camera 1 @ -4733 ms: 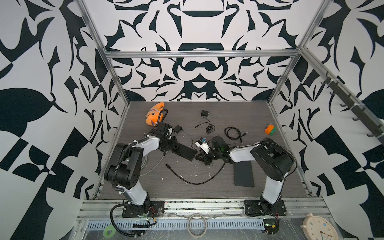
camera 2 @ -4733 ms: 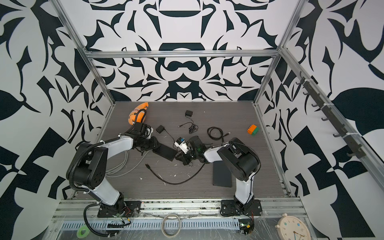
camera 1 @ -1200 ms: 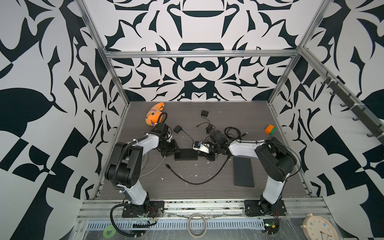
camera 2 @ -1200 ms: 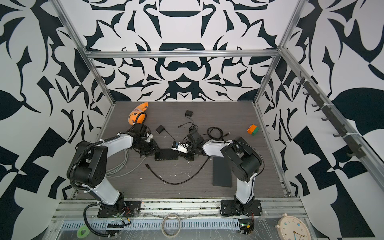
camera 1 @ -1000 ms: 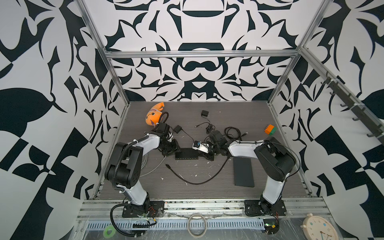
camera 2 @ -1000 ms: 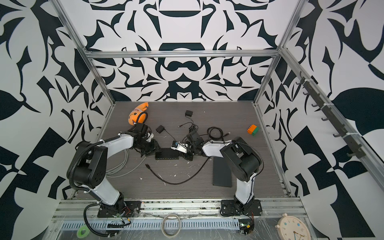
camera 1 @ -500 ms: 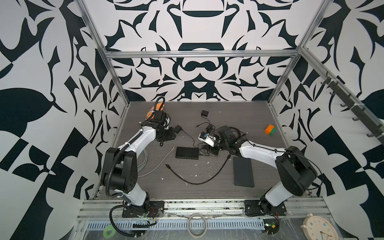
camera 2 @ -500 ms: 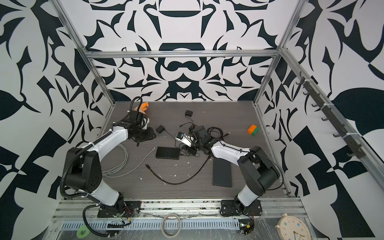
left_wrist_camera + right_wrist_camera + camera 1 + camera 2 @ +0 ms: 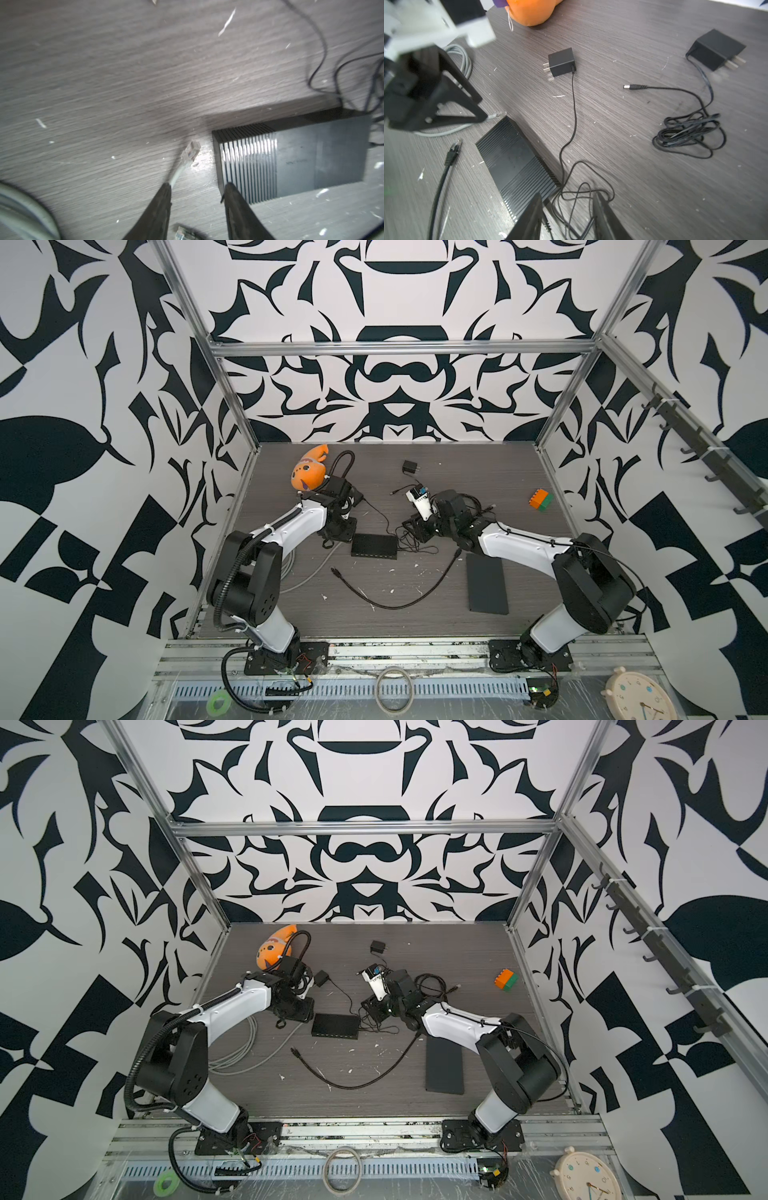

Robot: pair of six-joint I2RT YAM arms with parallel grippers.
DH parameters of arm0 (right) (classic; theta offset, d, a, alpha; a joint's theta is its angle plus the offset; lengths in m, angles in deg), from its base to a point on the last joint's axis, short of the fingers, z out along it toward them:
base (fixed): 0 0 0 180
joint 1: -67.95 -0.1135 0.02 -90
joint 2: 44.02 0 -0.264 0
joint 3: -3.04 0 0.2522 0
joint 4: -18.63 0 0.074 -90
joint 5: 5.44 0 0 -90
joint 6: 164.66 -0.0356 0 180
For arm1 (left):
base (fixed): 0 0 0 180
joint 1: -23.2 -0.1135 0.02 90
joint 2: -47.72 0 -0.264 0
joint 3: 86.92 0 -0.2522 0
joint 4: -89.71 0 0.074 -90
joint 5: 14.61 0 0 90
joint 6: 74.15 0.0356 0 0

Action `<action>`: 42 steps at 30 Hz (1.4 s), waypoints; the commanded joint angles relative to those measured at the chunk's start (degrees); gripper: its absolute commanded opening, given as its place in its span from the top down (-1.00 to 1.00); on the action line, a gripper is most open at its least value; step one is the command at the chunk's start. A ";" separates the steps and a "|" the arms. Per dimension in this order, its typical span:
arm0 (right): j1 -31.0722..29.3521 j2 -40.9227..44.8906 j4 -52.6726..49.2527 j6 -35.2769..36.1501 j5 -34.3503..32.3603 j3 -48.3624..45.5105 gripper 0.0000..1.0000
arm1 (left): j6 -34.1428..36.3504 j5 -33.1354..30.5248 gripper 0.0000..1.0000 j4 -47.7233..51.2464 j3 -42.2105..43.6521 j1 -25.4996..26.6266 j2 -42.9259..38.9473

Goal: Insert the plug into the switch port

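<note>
Centre frame in a top view I see the switch (image 9: 374, 546); left gripper (image 9: 197, 187) jaws apart near the grey plug (image 9: 192, 150) beside it, right gripper (image 9: 569, 197) jaws apart over black cord (image 9: 574, 108).

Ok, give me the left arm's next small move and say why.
Probably ease the left gripper forward and down so that its jaws straddle the grey plug. The jaws stand open and empty, and the plug lies loose on the table just ahead of them, beside the switch, not yet inserted.
</note>
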State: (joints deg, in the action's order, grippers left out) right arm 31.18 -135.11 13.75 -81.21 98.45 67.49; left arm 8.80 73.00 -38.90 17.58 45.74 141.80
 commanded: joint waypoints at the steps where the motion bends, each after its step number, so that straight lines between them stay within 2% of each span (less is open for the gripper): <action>1: -0.74 1.04 0.38 -2.53 -1.07 0.98 0.10 | -0.34 -3.54 0.09 3.56 0.44 0.01 2.84; 9: -1.46 1.19 -1.24 -1.58 -1.01 0.90 0.08 | -1.08 -4.32 0.14 4.80 -0.80 -0.04 7.12; 16: -1.50 0.08 -1.24 -1.47 0.18 2.15 0.09 | 1.19 -3.11 0.67 4.42 -2.92 -0.01 9.02; 19: -1.46 -0.78 -1.31 -2.80 1.97 3.61 0.08 | 4.88 -2.11 0.77 4.85 -5.53 0.00 9.08; 22: -1.54 -2.18 -0.77 -5.17 4.66 5.26 0.09 | 13.82 -0.10 0.77 5.92 -7.91 -0.37 9.12; 24: -1.87 -3.07 1.08 -7.03 6.15 5.79 0.09 | 19.15 4.51 0.76 8.04 -10.66 -1.38 9.46; 29: -2.26 -5.52 10.30 -13.22 6.93 5.38 0.09 | 26.54 17.48 0.75 8.78 -15.06 -5.32 10.51; 36: -2.25 -12.39 26.74 -21.40 8.55 5.51 0.12 | 37.21 24.71 0.71 13.91 -18.65 -6.15 13.99; 42: -3.22 -18.75 37.50 -21.31 10.67 6.17 0.12 | 42.60 31.44 0.70 11.95 -15.83 -7.30 11.66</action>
State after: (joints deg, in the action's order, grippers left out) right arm 28.66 -153.05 40.77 -101.06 106.80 71.91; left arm 45.26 98.22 -29.79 0.71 39.06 155.28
